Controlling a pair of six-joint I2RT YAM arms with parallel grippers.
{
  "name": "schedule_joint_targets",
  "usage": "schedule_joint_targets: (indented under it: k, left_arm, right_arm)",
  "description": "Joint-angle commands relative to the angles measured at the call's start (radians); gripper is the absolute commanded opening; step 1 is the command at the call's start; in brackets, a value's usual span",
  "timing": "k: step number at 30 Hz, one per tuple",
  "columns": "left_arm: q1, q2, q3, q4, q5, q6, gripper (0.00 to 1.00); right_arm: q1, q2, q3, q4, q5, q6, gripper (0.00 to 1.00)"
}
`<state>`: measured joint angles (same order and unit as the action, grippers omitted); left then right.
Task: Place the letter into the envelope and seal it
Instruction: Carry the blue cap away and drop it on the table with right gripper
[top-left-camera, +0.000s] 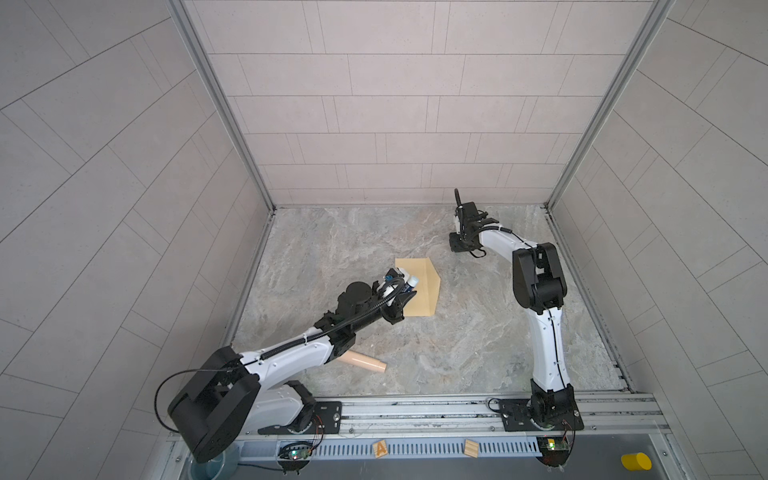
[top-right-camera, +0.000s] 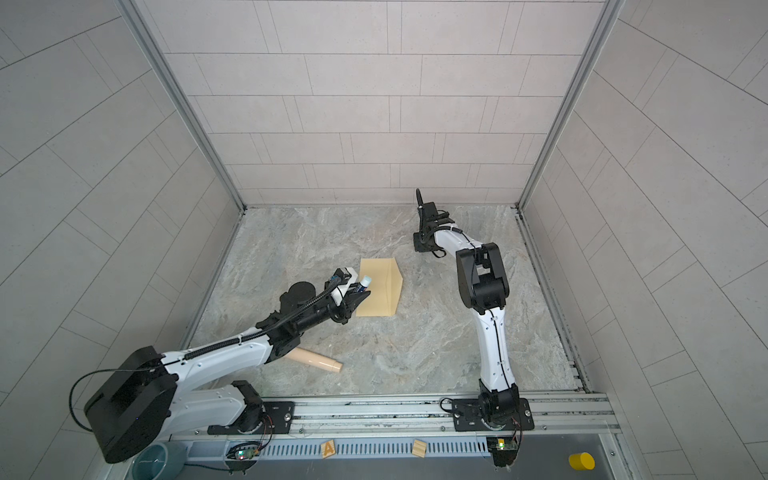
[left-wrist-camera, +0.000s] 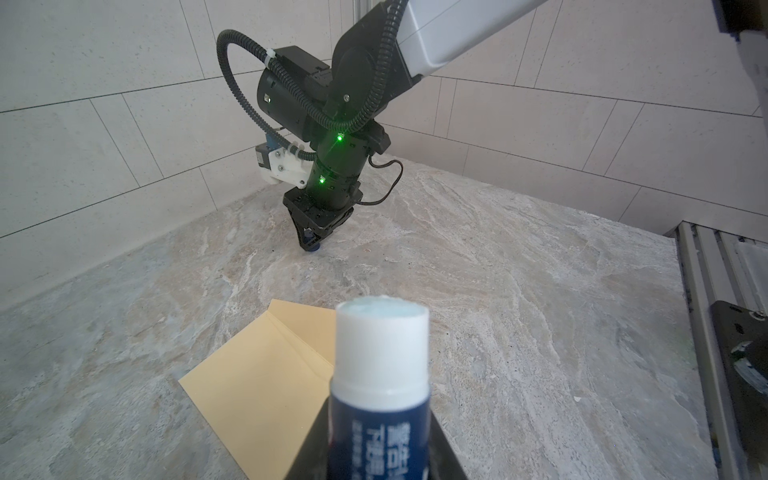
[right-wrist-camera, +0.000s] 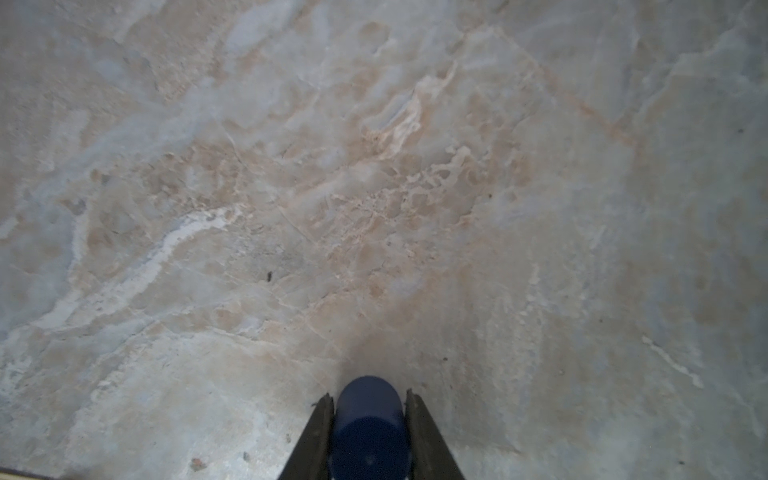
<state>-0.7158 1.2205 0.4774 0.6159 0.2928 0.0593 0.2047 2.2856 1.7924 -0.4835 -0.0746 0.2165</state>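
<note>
The left pincer (top-right-camera: 360, 293) pinches an open glue stick (left-wrist-camera: 380, 374) over the envelope (top-left-camera: 422, 305), and the right pincer (right-wrist-camera: 369, 395) grips the cap (right-wrist-camera: 370, 436); I think rubbing glue on the flap (top-left-camera: 434, 286) comes next.

The table (top-left-camera: 478, 340) is bare over its right half and front middle, so the envelope (top-left-camera: 422, 291) can be reached freely from the right and from the far side. Its left edge is blocked by the left gripper (top-left-camera: 409, 291) and the glue stick (top-left-camera: 413, 283) in it. A beige tube (top-left-camera: 365, 360) lies near the front left. The right gripper (left-wrist-camera: 311, 246) stands down near the back wall (top-left-camera: 395, 183), well apart.
</note>
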Motion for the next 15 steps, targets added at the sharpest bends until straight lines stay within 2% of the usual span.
schedule_joint_targets:
  k: [1,8,15]
  left_arm:
    - [-0.004,-0.021,-0.008,0.038,-0.001,-0.004,0.0]
    - [-0.004,-0.018,-0.003,0.038,-0.01,-0.004,0.0]
    - [-0.003,-0.023,0.003,0.046,-0.034,-0.048,0.0]
  right_arm:
    - [-0.001,0.029,0.004,-0.053,-0.005,0.003,0.36]
    - [-0.001,0.008,0.01,-0.068,-0.014,-0.003,0.53]
    - [-0.002,-0.134,-0.024,-0.085,-0.023,0.001,0.57]
